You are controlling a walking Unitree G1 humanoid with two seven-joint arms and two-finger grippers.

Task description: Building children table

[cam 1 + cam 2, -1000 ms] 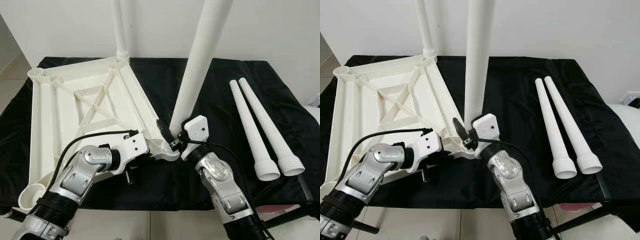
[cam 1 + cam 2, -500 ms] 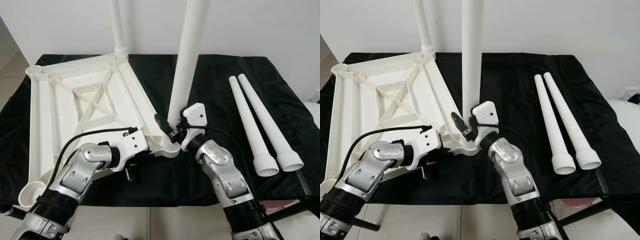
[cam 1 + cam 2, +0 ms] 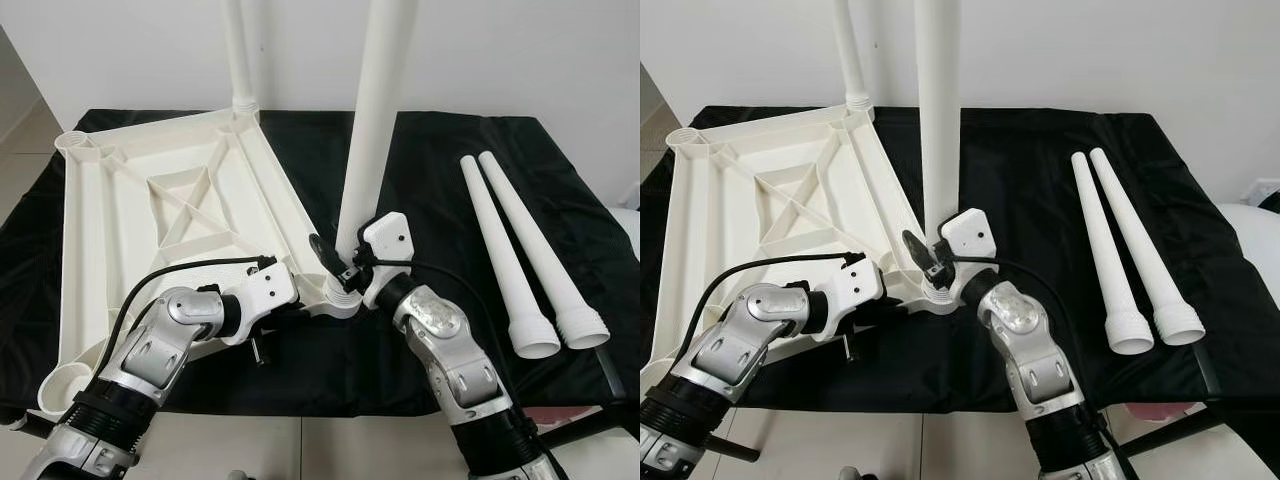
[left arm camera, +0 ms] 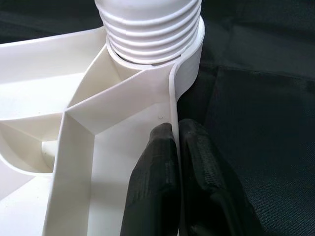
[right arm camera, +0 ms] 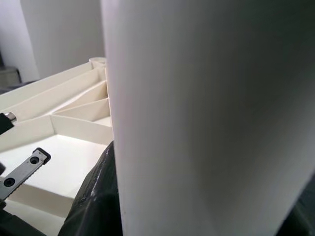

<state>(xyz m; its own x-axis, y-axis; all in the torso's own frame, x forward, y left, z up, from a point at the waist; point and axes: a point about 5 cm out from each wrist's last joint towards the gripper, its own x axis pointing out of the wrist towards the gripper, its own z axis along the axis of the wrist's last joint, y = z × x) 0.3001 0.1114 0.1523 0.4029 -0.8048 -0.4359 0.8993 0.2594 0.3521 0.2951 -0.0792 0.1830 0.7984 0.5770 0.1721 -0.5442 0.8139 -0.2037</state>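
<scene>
A white children's tabletop [image 3: 130, 200] lies upside down on the black cloth. My left gripper [image 4: 174, 130] is shut on its near rim, one finger on each side of the thin wall, close to the near right corner socket [image 3: 343, 293]. A long white table leg [image 3: 375, 120] stands almost upright with its threaded end [image 4: 147, 29] in that socket. Low on this leg, just above the socket, my right gripper [image 3: 340, 262] is shut on it; a black finger [image 5: 96, 196] presses against the leg [image 5: 206, 118]. Another leg [image 3: 237, 50] stands in the far corner.
Two loose white legs [image 3: 505, 250] [image 3: 545, 250] lie side by side on the cloth at the right, flared ends toward me. Open sockets sit at the far left corner [image 3: 72, 143] and the near left corner [image 3: 60, 385]. A white wall rises behind the table.
The held leg has swung from leaning right to nearly upright, its base settling into the corner socket. My left gripper keeps its hold on the rim.
</scene>
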